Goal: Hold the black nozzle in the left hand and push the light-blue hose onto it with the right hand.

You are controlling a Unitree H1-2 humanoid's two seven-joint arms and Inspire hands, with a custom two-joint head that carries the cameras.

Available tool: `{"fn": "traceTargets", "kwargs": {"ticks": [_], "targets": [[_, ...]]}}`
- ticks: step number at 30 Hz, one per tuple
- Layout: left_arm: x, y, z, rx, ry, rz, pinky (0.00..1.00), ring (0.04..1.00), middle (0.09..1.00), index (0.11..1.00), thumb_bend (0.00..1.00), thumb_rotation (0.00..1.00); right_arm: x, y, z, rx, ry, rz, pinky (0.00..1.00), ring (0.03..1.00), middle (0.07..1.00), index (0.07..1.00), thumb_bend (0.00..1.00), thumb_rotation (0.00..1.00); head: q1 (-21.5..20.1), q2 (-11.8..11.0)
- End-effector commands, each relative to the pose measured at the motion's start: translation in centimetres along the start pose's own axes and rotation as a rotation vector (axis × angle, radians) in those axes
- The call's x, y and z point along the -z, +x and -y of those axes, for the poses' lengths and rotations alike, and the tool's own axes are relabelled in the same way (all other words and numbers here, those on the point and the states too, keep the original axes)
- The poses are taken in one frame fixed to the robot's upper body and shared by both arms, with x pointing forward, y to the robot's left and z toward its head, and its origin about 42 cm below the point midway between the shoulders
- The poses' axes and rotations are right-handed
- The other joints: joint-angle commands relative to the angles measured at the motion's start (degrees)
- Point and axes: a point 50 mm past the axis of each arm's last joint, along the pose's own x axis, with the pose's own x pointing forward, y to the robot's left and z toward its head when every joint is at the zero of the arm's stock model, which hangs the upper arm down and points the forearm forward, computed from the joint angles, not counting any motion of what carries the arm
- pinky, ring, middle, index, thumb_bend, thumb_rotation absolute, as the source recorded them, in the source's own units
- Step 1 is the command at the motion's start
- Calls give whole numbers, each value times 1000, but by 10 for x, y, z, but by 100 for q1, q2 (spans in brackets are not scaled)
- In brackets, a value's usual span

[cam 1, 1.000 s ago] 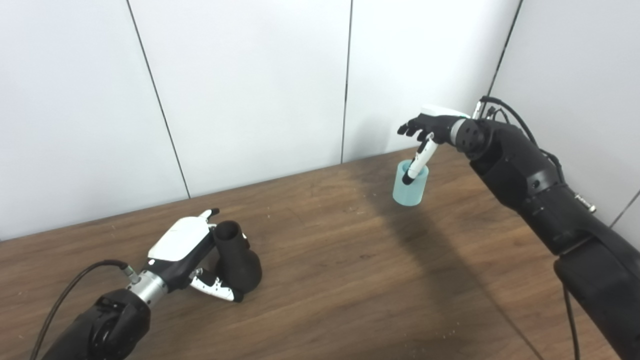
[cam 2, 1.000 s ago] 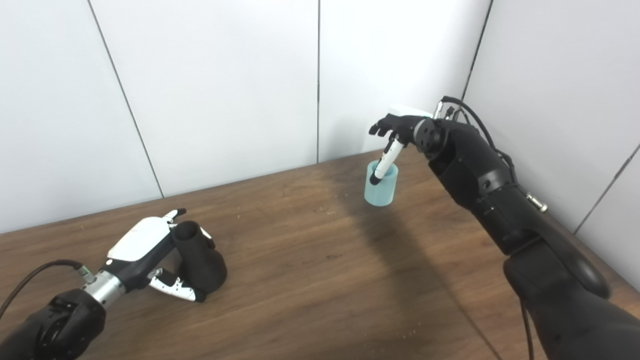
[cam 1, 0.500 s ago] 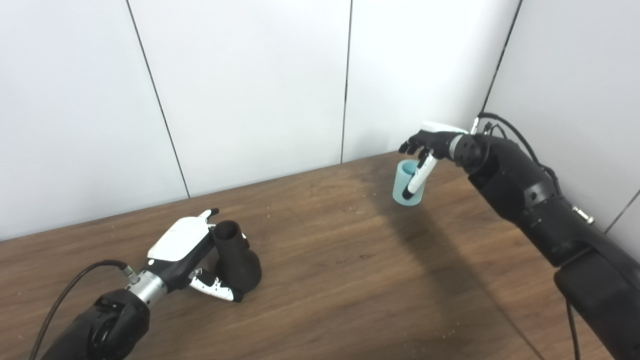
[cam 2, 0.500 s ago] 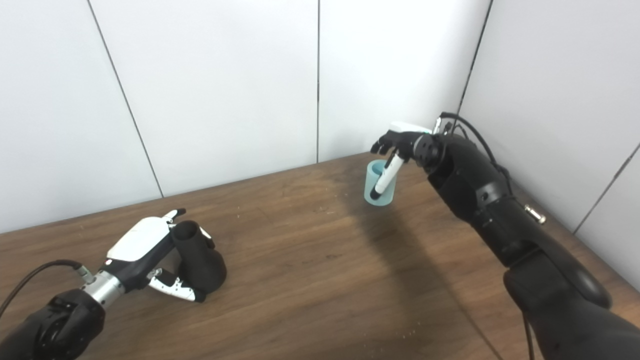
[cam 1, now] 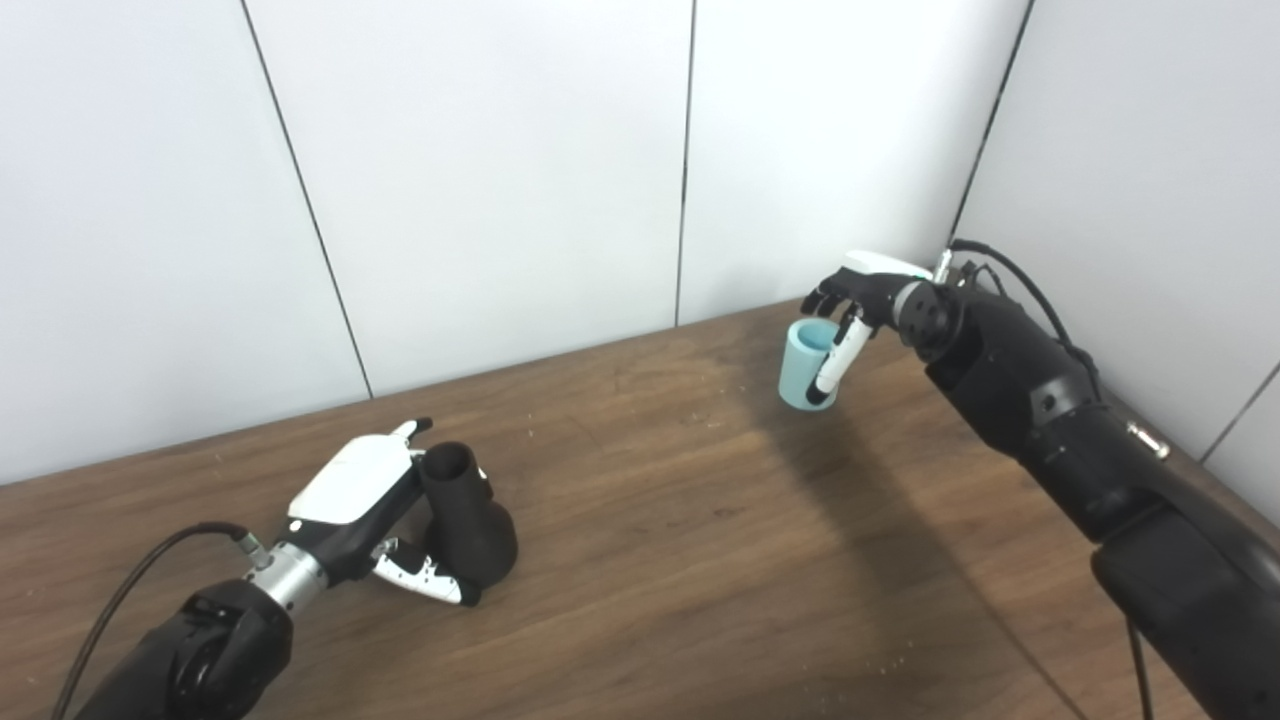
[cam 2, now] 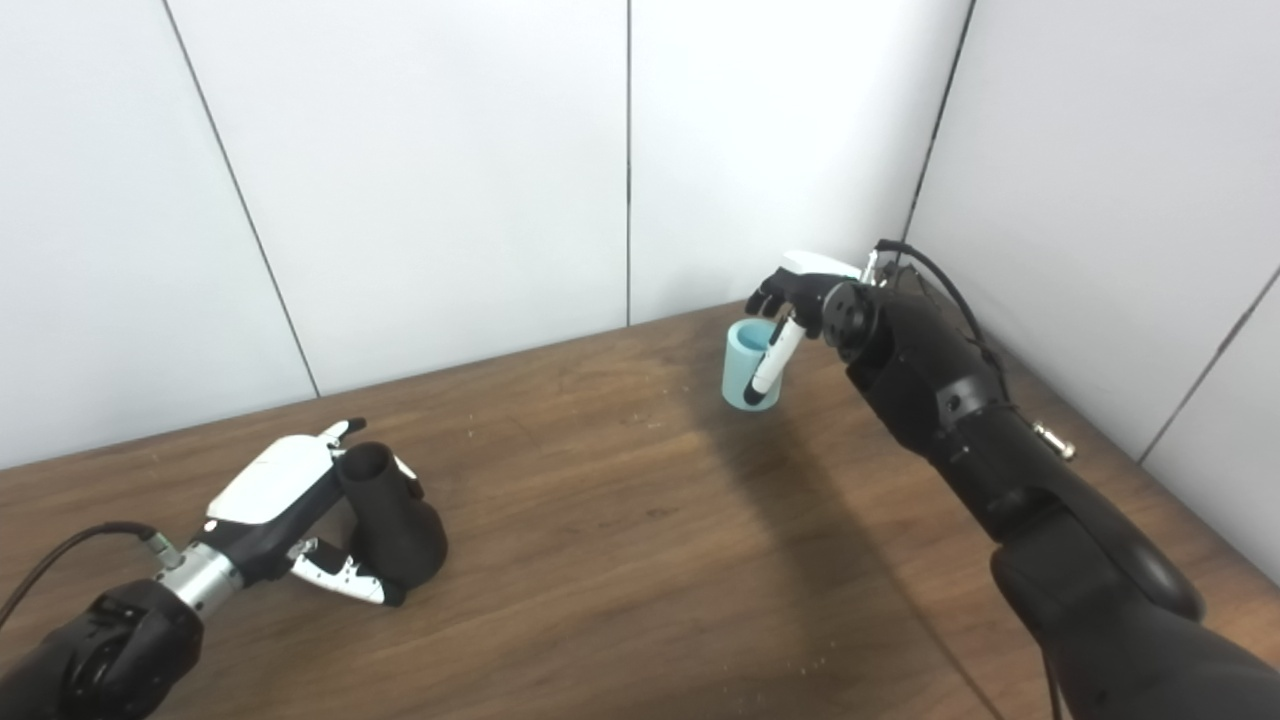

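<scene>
1. While the black nozzle [cam 1: 466,512] stands on the desk [cam 1: 680,560] at eight o'clock, the left hand [cam 1: 372,500] has its fingers wrapped around it.
2. At two o'clock, the right hand [cam 1: 858,300] curls its fingers over the light-blue hose [cam 1: 806,364], thumb outside the wall.
3. Lifting, carrying and pushing on remain.

Black nozzle [cam 1: 468,520]: matte, with a narrow open tube end pointing up and a broader rounded base resting on the wooden surface at the near left; it stands slightly tilted. Light-blue hose [cam 1: 806,364]: a short, pale cylindrical piece, open end up, standing at the far right near the wall corner, leaning a little; whether its base fully meets the surface cannot be told. The two items are well apart.
</scene>
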Motion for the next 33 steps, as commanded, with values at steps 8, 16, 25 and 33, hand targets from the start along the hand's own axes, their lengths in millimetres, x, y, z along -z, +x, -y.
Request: {"fn": "traceTargets", "kwargs": {"ticks": [8,16,25,33], "targets": [[19,-43,62,293,34,-107,1000,623,479,488,526,0,-13,-3,24,131,-12,64,588,702,776,765,886,86,31,51],[20,-43,59,287,25,-107,1000,623,478,489,526,0,-16,-3,14,152,0,93,543,662,735,735,871,49,46,82],[20,-42,59,287,31,-110,1000,623,480,488,526,0,-16,-2,13,109,-17,84,593,698,730,723,847,32,46,82],[20,-43,58,285,33,-109,1000,624,480,487,526,0,-11,-4,15,70,-45,60,605,685,715,710,819,7,51,119]]}}
